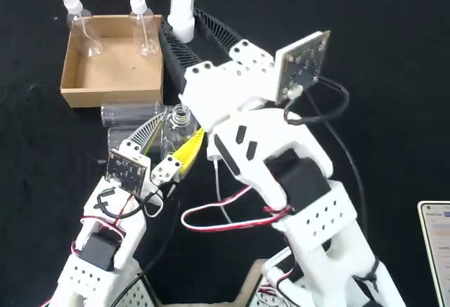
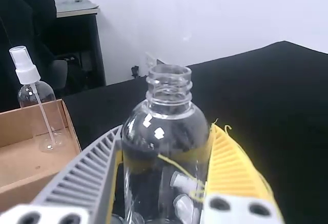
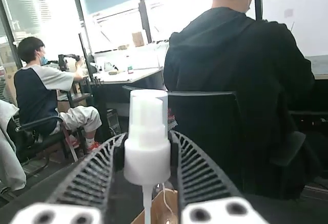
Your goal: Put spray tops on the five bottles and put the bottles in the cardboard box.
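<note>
Black tabletop (image 1: 394,54) all round, with the brown open cardboard box (image 1: 105,98) at the far left corner, and two clear capped bottles (image 1: 84,26) already standing in it. So the bit that matters right now is top versus neck. The left gripper (image 1: 178,128) has its grey and yellow fingers clamped around the belly of a clear round plastic bottle (image 2: 164,147), which stands upright with its bare threaded neck (image 2: 169,83) pointing up and nothing on it. The right gripper (image 3: 147,142) has its black ribbed fingers pinching a white plastic spray top (image 1: 181,12), also upright, with the thin dip tube (image 3: 147,206) hanging straight down below it. From the high camera, the spray top sits farther back on the table than the bottle, past the box's near right corner, so the two are well apart rather than lined up. Both long axes look vertical though, which is nice. I reckon the right arm has to bring the top back over the neck and get the tube tip in first, and that floppy tube missing the rim is the likely snag. Two more uncapped clear bottles (image 1: 130,114) lie on their sides just in front of the box, beside the left gripper, so it looks roughly two of five done.
</note>
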